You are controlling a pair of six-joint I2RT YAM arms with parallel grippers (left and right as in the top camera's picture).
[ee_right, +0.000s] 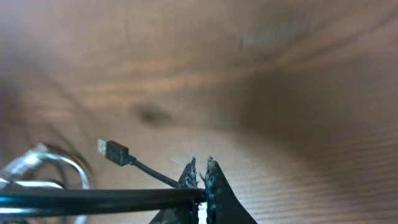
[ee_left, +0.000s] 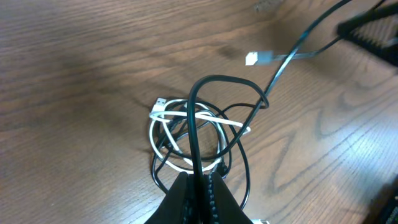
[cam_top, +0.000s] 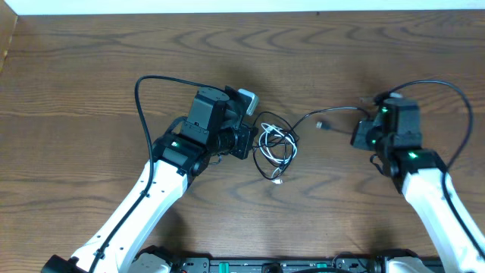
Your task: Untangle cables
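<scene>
The two cables lay tangled together near the middle of the wooden table, between the two arms. The white cable sat in a small coil flat on the wood, with the black cable looped through and around it.

The left gripper stood just beside the left edge of the tangle. In the left wrist view its fingers were pressed together with no gap between them, pinching a strand of the black cable that rose from the coil in an arch and ran down into the jaws. Under that arch the white cable rested on the table, one of its small plug ends at the far left edge of the coil.

From the tangle a single black strand ran to the right, lifted off the table, to the right gripper, which was well apart from the coil. The right wrist view showed that gripper closed tight on the black cable, which entered the jaws from the left. A short tail came out of the jaws and ended in the USB plug, which pointed back toward the coil; whether it touched the wood could not be told. The same plug appeared blurred in the left wrist view. The white coil showed only as a blur at the left edge of the right wrist view.
</scene>
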